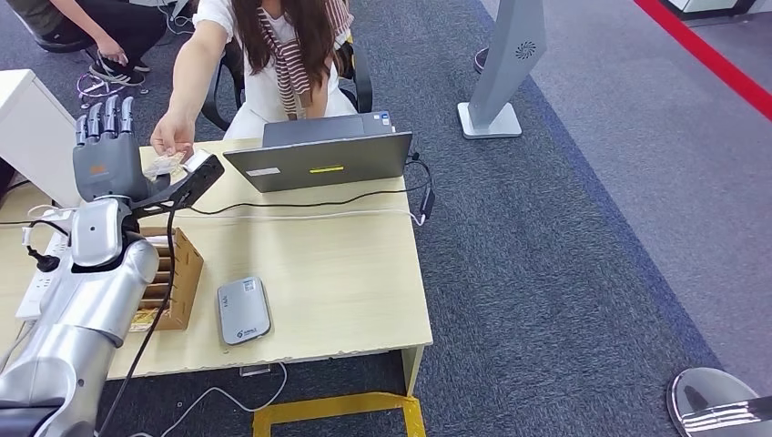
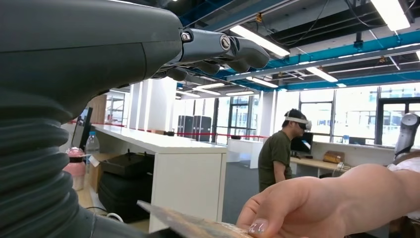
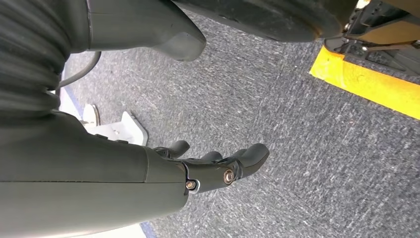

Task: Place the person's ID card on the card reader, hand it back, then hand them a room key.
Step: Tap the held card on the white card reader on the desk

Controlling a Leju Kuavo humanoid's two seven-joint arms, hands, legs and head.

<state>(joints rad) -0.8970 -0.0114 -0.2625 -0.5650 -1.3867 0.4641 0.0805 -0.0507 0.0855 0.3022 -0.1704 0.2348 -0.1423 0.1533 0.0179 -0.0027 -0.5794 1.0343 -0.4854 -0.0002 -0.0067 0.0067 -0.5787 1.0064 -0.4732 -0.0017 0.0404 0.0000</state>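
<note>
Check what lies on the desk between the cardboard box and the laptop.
In the head view, bare tabletop separates the cardboard box from the laptop, crossed by a black cable and a white cable.

Silver arm (image 1: 86, 300), dark grey robot hand (image 1: 105, 155)

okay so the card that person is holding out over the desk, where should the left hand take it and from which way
Take the card by its free edge facing the robot, away from the person's hand on its far end. Bring the left hand in from the robot's side, fingers above and thumb beneath: it seems roughly flat.

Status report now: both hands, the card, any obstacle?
Left hand raised, fingers straight, open. Right hand hangs over carpet, holding nothing. Person's hand holds card beside left hand. Card reader unobstructed.
</note>
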